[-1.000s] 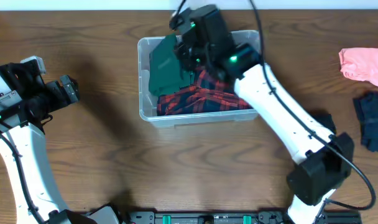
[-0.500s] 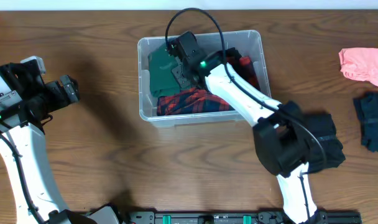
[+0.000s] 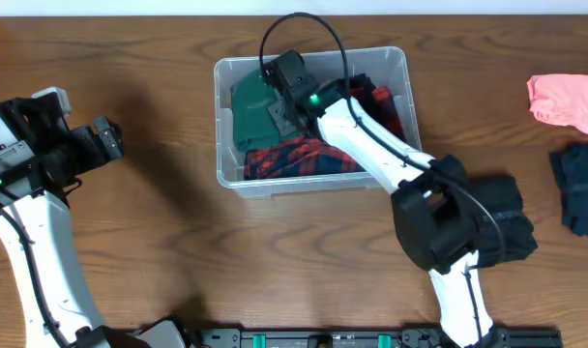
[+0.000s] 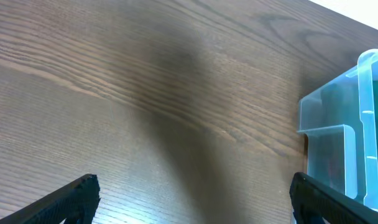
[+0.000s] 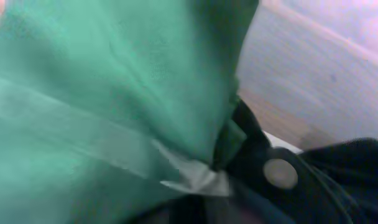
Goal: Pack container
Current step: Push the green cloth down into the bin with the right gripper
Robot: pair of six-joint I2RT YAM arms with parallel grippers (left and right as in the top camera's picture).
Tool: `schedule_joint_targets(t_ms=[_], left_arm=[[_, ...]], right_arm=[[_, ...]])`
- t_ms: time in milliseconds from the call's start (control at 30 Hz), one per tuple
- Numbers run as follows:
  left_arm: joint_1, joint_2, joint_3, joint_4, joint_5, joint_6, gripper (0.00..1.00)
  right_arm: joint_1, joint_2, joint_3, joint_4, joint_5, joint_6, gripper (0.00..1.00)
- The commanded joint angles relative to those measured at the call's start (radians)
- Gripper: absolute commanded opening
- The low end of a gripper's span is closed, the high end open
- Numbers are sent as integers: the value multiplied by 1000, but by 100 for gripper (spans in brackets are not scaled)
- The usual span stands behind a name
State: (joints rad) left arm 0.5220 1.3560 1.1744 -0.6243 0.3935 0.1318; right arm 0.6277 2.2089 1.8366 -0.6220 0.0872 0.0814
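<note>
The container (image 3: pixel 228 176) is a clear plastic tub at the table's back centre; its corner shows in the left wrist view (image 4: pixel 357 143). It holds a green garment (image 3: pixel 248 114) on the left, a red plaid cloth (image 3: pixel 299 157) in front and a dark garment (image 3: pixel 364 89) on the right. My right gripper (image 3: pixel 279 106) is down inside the tub, shut on the green garment (image 5: pixel 114 93), whose folds bunch at the jaws (image 5: pixel 204 199). A dark garment with a button (image 5: pixel 280 173) lies beside it. My left gripper (image 3: pixel 110 140) is open and empty over bare table (image 4: pixel 192 186), left of the tub.
A pink garment (image 3: pixel 565 101) and a dark blue garment (image 3: pixel 579 188) lie at the table's right edge. Another dark cloth (image 3: pixel 512 198) lies by the right arm's base. Wooden table (image 3: pixel 159 222) lies between the left arm and the tub.
My right gripper came down from above the tub into it with the green garment, and its arm swung lower. It is still moving quickly. The left arm stayed still.
</note>
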Motion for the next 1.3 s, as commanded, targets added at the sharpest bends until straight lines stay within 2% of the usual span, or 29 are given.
schedule_joint_targets(t_ms=[0,167,267,333,500,833,967,1267], left_arm=[[5,2,5,1,10,10,98],[5,2,5,1,10,10,98],[5,2,5,1,10,10,98],[5,2,5,1,10,10,98],[5,2,5,1,10,10,98],[5,2,5,1,10,10,98],[5,2,5,1,10,10,98],[5,2,5,1,10,10,98]], right_arm=[[-13,-159,37,-8,-11,19,99],[-91,-349,54,-6,-12,19,99],[-185,-429,54,-29,-37,19,99],[-260,-462,54,-52,-108,19,99],[-396,-470,52,-127,-429,-4,99],[-371,-412,16,-231,-423,-29,98],[-363,-328,10,-266,-437,-2,94],[-295,-154,10,-257,-540,18,96]])
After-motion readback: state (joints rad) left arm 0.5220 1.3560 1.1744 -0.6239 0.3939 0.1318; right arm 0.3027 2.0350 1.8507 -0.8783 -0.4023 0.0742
